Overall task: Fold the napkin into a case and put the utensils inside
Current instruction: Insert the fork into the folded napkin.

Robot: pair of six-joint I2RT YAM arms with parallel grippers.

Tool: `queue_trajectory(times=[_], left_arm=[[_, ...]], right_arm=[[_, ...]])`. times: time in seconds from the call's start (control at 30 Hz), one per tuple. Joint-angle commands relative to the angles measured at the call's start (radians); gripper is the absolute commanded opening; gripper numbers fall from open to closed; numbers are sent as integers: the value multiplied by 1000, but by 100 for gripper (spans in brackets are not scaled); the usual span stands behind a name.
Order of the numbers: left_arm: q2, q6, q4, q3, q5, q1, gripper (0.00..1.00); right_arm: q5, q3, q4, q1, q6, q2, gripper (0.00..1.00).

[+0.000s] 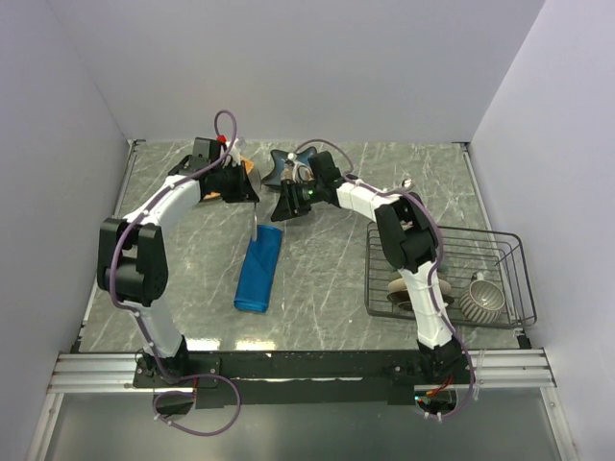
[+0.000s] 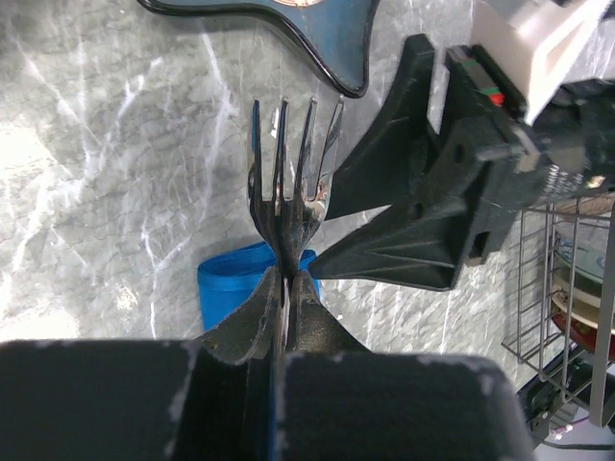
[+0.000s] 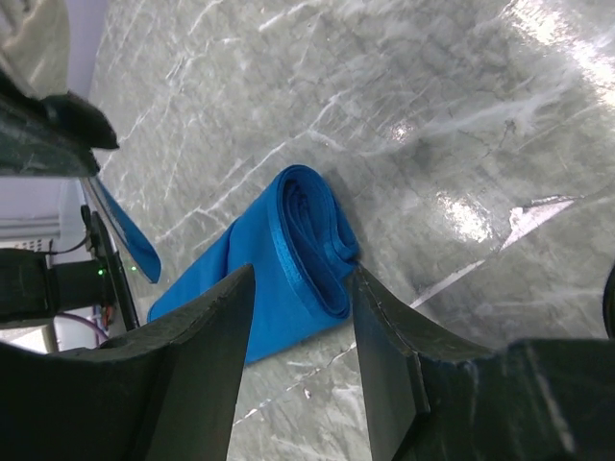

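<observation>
The left hand (image 2: 283, 280) pinches the fork (image 2: 288, 182) — tines ahead of it. The right hand (image 3: 303, 279) is open, empty — the case (image 3: 288, 240) just ahead of it.

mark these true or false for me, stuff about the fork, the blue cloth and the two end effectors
1. The left end effector is shut on the fork. True.
2. The right end effector grips a spoon. False: it is open and empty.
3. The blue napkin lies spread flat as a square. False: it is folded into a narrow strip.
4. A wire basket stands to the right of the napkin. True.
5. The fork is tucked inside the napkin. False: it is outside, in the left end effector.
</observation>
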Motion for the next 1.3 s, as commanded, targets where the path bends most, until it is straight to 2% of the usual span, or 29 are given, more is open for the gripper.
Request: queue_trajectory(times=[0.0, 0.37, 0.53, 1.0, 1.17, 1.27], left_arm=[[11, 19, 26, 43, -2, -16, 1], [50, 16, 65, 26, -14, -25, 1], [62, 21, 81, 11, -23, -27, 1], [73, 48, 98, -20, -26, -36, 1], [66, 62, 97, -35, -33, -39, 1], [59, 71, 101, -53, -28, -42, 1]], right_arm=[[-46, 51, 10, 7, 16, 32, 52], [-64, 78, -24, 10, 19, 77, 47], [-91, 59, 8, 10, 38, 71, 40], [-86, 74, -47, 18, 7, 98, 39], [-84, 51, -30, 18, 13, 91, 32], [-83, 52, -20, 19, 24, 95, 23]])
